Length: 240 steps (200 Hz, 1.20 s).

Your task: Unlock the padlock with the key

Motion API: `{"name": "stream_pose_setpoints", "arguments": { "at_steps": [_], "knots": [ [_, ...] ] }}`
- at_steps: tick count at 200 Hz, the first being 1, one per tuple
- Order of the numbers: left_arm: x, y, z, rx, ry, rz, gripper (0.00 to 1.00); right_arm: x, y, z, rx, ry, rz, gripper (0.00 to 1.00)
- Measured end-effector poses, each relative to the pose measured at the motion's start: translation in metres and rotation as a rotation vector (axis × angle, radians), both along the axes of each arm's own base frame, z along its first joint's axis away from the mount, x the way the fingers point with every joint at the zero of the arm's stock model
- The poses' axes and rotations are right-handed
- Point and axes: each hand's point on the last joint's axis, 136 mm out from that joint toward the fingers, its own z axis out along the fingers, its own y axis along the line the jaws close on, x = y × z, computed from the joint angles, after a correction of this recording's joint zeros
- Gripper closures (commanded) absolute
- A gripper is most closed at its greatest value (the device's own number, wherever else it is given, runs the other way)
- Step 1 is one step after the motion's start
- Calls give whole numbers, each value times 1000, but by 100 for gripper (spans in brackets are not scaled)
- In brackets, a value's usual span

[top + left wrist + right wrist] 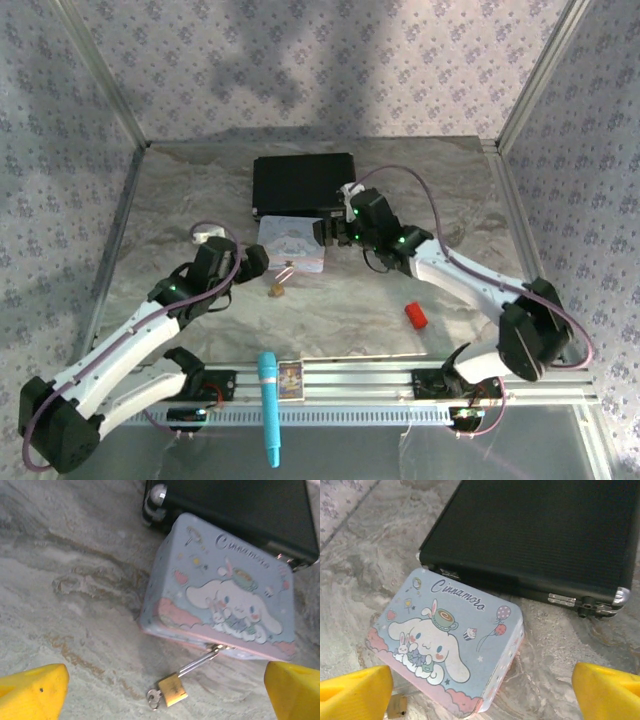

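The left gripper (255, 262) hangs well above the table (180, 190), its yellow fingers (32, 692) wide apart and holding nothing. Ahead of them on the table lies the padlock (173, 690), with the key (154, 697) touching its near end. The shackle reaches the near edge of the tin (220, 590). Off to the right sits a red cylinder (415, 316). The right gripper (326, 233) hovers at the tin's right side, its fingers (355, 690) spread and empty. Right behind the tin lies a black case (303, 183).
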Motion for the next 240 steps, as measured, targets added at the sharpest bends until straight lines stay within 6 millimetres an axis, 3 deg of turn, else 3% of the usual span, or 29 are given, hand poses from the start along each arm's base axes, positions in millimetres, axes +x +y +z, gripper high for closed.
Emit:
{"name": "stream_pose_setpoints", "arguments": {
  "at_steps": [22, 60, 75, 104, 130, 156, 240],
  "knots": [
    [-1, 0, -12, 5, 39, -6, 0, -18, 15, -28, -67, 81, 31, 8],
    [-1, 5, -23, -15, 58, 13, 0, -64, 84, -55, -185, 115, 123, 13],
    [-2, 13, -28, -25, 71, 35, 0, -71, 106, -67, -202, 127, 132, 14],
    [-3, 29, -31, -57, 70, 92, 0, -74, 130, -103, -272, 166, 113, 14],
    [-8, 42, -31, -89, 57, 130, 0, -76, 140, -127, -316, 193, 90, 16],
    [-12, 48, -36, -102, 65, 145, 0, -73, 137, -144, -356, 215, 51, 19],
    [-19, 43, -52, -141, 99, 134, 0, -67, 135, -162, -383, 250, -34, 23]
  ]
}}
